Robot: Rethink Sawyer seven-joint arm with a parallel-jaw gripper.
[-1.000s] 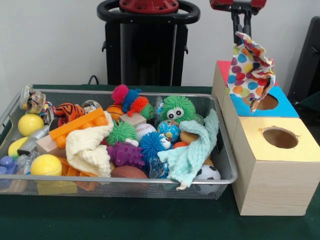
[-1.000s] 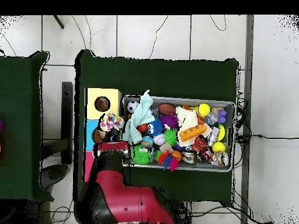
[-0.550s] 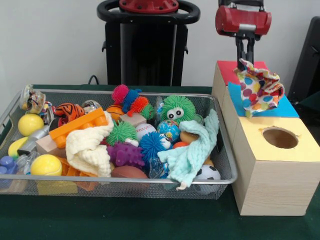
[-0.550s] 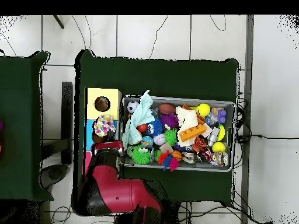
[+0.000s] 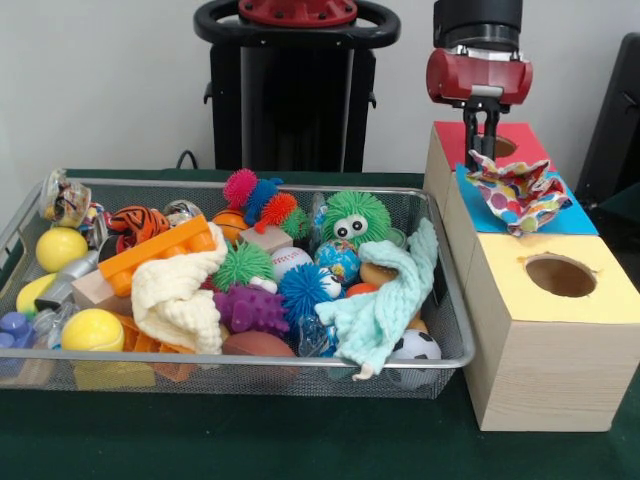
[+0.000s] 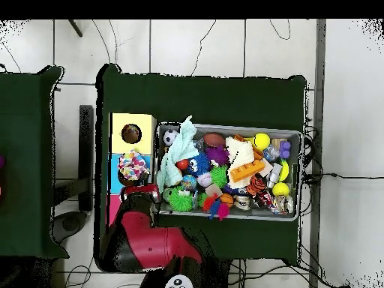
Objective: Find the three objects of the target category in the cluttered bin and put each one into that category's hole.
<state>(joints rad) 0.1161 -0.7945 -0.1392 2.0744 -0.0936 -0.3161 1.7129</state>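
The bin point(image 5: 452, 300) sits left of the box point(image 5: 545, 350) in the front view, heaped with toys. On the box's blue top lies the dotted cloth point(image 5: 520, 192), bunched over the hole there. A mint cloth point(image 5: 385, 300) drapes the bin's edge nearest the box. The gripper point(image 5: 480, 152) stands above the box, its tips at the dotted cloth's far edge; it grips the cloth.

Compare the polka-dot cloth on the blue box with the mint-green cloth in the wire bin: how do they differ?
The polka-dot cloth is patterned with many-coloured dots; the mint-green cloth is one plain colour. The polka-dot cloth lies crumpled on top of the blue box, covering its hole; the mint-green cloth lies among toys and hangs over the wire bin rim. The polka-dot cloth looks smaller. Both are soft fabric.
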